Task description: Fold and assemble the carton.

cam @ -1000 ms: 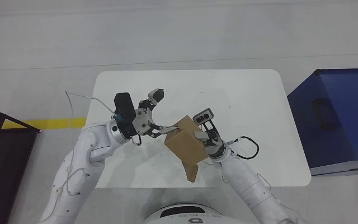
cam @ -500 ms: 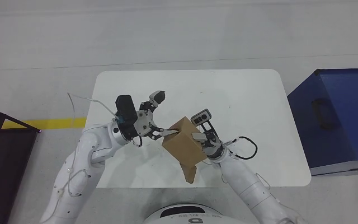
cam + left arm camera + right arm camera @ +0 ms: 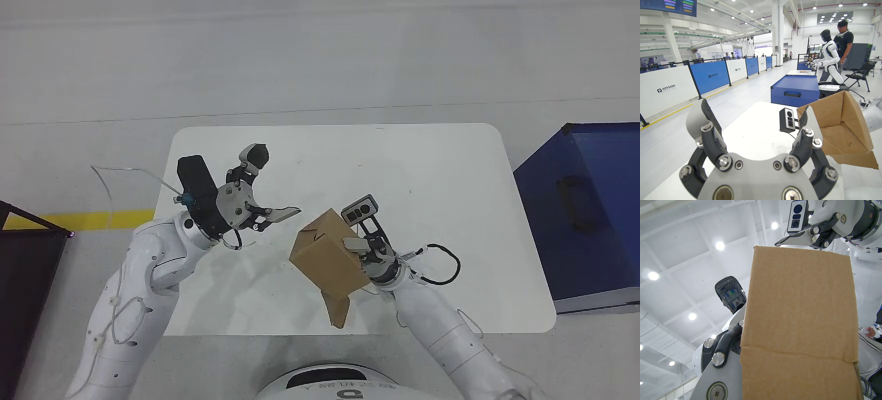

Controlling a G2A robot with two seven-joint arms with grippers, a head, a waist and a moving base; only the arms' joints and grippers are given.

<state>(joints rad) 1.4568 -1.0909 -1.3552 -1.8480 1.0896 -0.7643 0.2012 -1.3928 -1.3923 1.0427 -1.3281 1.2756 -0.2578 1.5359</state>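
The right pincer point(image 3: 353, 249) pinches the brown carton point(image 3: 322, 258) (open end facing the other arm) above the surface point(image 3: 450, 170), toward its robot-side edge. The left pincer point(image 3: 270, 184) hangs spread, near the carton, not touching.

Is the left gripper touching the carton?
Apart. Top view shows bare table between the open left gripper and the carton.

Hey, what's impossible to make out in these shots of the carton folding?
- Right end effector grip: in the right wrist view, the carton panel covers it.
- Underside of the carton: in the top view, its own upper panels hide it.
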